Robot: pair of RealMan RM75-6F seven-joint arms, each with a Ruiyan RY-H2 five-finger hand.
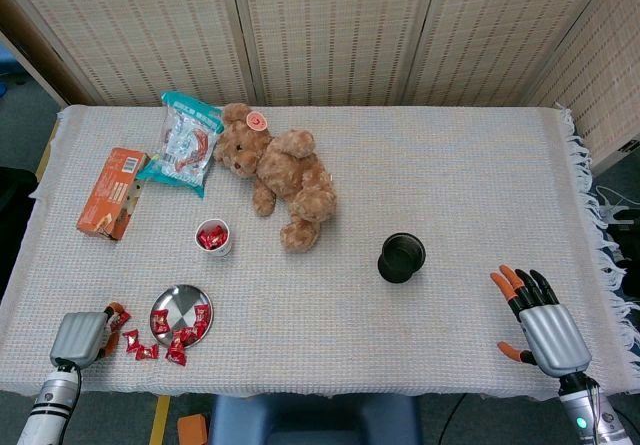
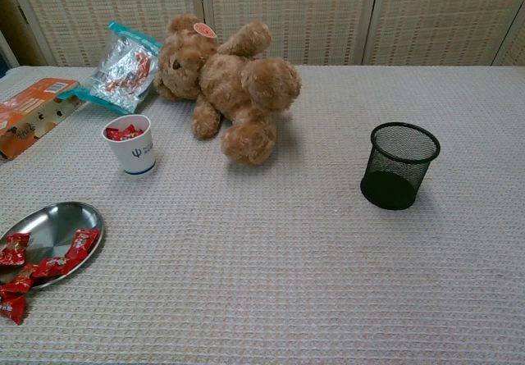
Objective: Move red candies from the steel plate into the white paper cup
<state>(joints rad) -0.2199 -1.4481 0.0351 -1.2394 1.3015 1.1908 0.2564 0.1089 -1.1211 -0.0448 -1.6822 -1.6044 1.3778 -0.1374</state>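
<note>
While several red candies [image 1: 183, 331] lie on the steel plate [image 1: 180, 303] and spill off its near-left edge onto the cloth, the white paper cup [image 1: 214, 237], already holding some, stands just beyond the plate. Each sweet looks light, small and slick in crinkly wrapping, so pinching the body or a twisted end seems best. At the table's left corner the left hand [image 1: 80, 336] sits beside a stray candy, whether grasping it I cannot tell; the right hand [image 1: 542, 327] rests far right, fingers spread, holding nothing.
</note>
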